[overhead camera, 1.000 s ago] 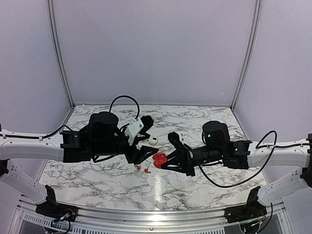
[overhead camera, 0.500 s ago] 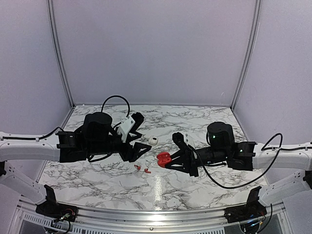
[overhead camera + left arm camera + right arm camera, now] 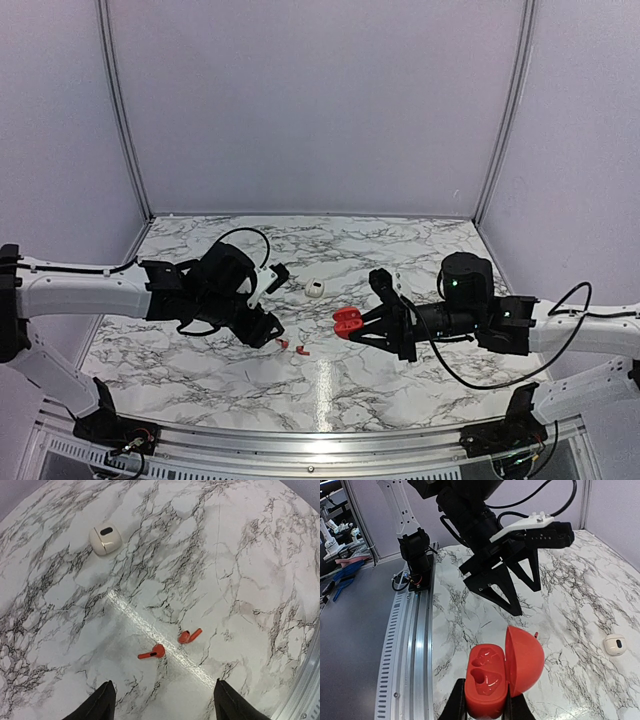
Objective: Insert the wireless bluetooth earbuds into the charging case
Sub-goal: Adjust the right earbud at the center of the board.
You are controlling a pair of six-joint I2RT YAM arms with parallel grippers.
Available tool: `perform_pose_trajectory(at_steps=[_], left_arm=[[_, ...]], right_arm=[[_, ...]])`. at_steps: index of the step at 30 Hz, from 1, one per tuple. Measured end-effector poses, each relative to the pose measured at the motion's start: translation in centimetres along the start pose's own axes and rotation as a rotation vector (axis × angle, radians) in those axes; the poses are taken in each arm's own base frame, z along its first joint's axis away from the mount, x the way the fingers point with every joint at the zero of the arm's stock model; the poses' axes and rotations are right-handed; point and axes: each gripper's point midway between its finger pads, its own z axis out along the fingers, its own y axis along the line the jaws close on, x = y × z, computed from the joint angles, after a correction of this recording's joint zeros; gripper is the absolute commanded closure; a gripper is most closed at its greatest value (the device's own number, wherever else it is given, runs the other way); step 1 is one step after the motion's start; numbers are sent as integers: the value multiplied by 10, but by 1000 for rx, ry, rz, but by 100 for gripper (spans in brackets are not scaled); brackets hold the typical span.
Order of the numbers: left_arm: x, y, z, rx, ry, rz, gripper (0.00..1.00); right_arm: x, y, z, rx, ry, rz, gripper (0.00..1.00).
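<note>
Nothing is inserted yet. Both wireless bluetooth earbuds (image 3: 152,653) (image 3: 189,636) lie loose on the table (image 3: 240,555), close to each other but not touching, stems pointing different ways in the left wrist view, one left and one up to the right.

I have the left gripper (image 3: 165,702) hanging above them, jaws spread wide, nothing between them. The earbuds sit roughly between the two fingertips and a bit forward. In the top view the left gripper (image 3: 266,333) is just beside the pair (image 3: 283,344), low over the table.

The right gripper (image 3: 485,707) is clamped on the charging case (image 3: 495,672). This is the red hinged one: lid swung open to the right, two moulded wells facing up, both empty. In the top view the charging case (image 3: 347,319) is held up off the table, to the right of the earbuds and apart from them.

A white pebble-shaped object (image 3: 105,539) with a dark oval spot sits further back on the table, untouched. I take it to be something other than the case, since the red one has the wells and matches the earbuds.

My read on progress: the case is open and presented, so that part is done. What's left is picking up the first earbud, seating it, then the second, then probably closing the lid. The next step looks like dropping the left gripper onto one earbud. They're tiny and lie flat, so the pinch could slip.
</note>
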Motion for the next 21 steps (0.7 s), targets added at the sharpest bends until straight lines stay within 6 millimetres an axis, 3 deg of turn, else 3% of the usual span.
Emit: perform_pose_trajectory(at_steps=[8,13,17,21], left_arm=[[23,2,20,20,154,15,31],[13,-6,39,62,205,36,39],[24,-13,55,97,259,0,43],[28,-16,56,109,279,-68,46]], right_arm=[[1,-3,-1,0,1,9,100],[0,-8,-4,8,-6,32,100],[3,-12,-10,22,-12,46,100],[7,-12,-13,27,-14,55,100]])
